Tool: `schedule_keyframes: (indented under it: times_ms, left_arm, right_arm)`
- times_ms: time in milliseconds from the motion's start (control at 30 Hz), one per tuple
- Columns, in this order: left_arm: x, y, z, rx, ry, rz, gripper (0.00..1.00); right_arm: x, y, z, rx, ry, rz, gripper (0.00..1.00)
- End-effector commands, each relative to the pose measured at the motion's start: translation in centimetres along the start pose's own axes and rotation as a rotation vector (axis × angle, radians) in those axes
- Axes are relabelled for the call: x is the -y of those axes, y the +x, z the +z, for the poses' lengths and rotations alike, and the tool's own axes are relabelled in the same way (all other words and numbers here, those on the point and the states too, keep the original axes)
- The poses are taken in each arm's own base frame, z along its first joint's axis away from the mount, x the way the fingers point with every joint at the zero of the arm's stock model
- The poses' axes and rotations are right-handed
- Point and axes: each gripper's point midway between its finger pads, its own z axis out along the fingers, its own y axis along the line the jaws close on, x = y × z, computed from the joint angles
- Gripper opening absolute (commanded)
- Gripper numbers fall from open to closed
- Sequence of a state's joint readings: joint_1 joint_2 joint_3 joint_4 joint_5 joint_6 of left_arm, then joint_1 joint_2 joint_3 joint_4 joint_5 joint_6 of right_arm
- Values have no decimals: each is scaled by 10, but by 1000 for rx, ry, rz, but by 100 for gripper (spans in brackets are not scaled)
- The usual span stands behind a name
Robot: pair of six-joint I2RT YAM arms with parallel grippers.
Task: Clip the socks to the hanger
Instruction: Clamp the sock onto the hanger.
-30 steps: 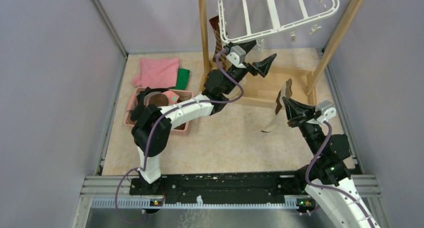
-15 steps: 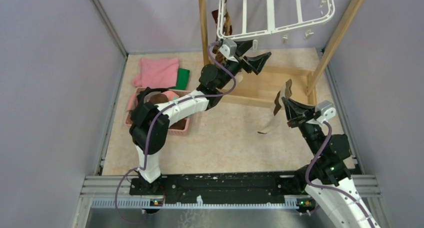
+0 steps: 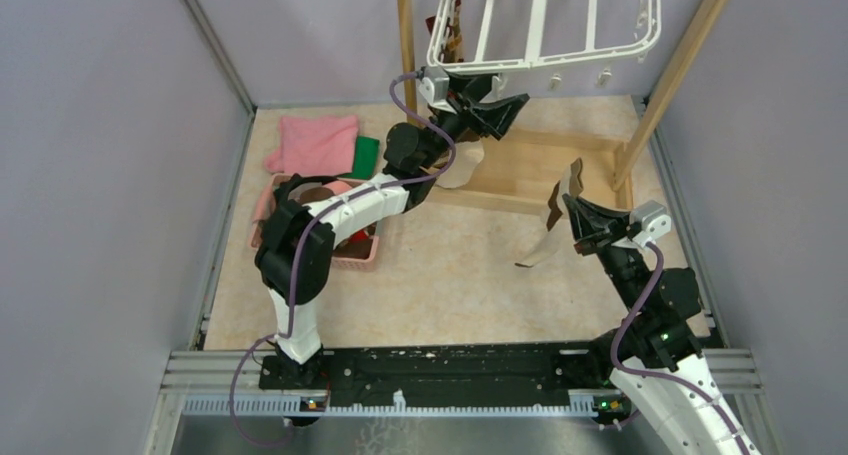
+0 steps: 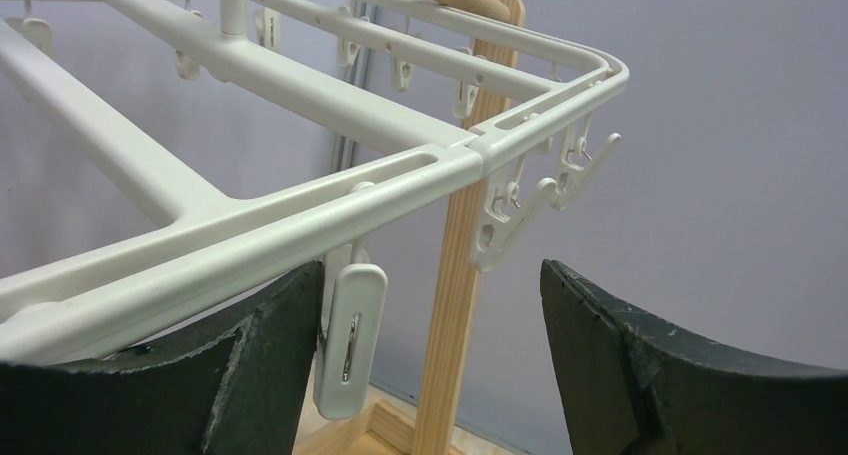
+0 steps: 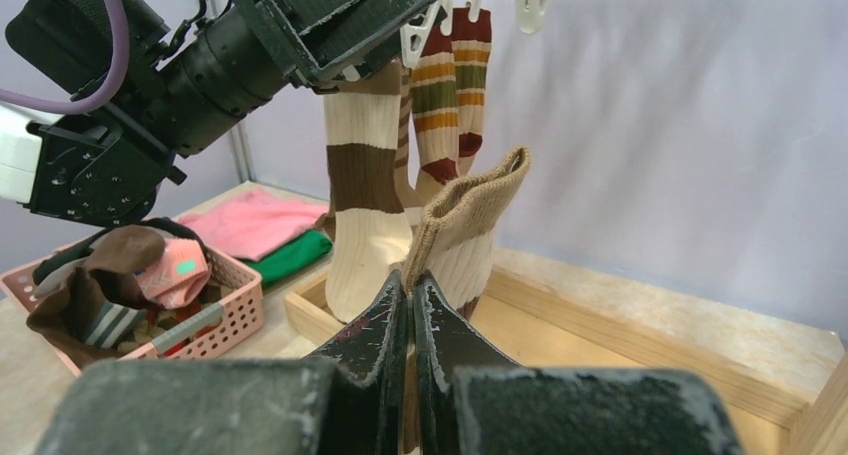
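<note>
Partway: already clipped to the hanger (image 3: 540,63), far left, a brown-and-cream sock (image 5: 365,175) and a banded sock (image 5: 445,95). Up at a free clip (image 4: 345,340) with the left claw (image 4: 430,355), spread wide. Pinching a tan sock (image 5: 470,215) in the right claw (image 5: 408,287), near right, above the table. More left in the basket (image 5: 240,300).

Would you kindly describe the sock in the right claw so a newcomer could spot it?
Near the right post of the wooden frame is the right claw. The sock pinched in it has a tan cuff over cream. Unlike the striped socks clipped to the white hanger or those in the pink basket, only the claw holds it.
</note>
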State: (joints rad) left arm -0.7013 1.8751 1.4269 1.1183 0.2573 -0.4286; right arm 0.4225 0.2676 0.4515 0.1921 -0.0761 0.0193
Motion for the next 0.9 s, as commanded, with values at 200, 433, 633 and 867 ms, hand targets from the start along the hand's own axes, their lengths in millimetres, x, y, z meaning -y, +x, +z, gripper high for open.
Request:
schedule_keyframes:
  times_ms: [200,433,633,867]
  left_arm:
    - [17,-30,7,92,123,-56,80]
    - [20,-33,7,101,140,-121,75]
    - [25,-43,4,114,171,-178,72]
    - [28,-51,1,116,224,-255,72]
  right_arm:
    - [-1,-10,-1,38,-5,2,0]
    - [-1,-9,-1,35,-5,1,0]
    - [-1,-9,-1,39,-6,4,0]
    - [-1,-9,-1,37,-7,5,0]
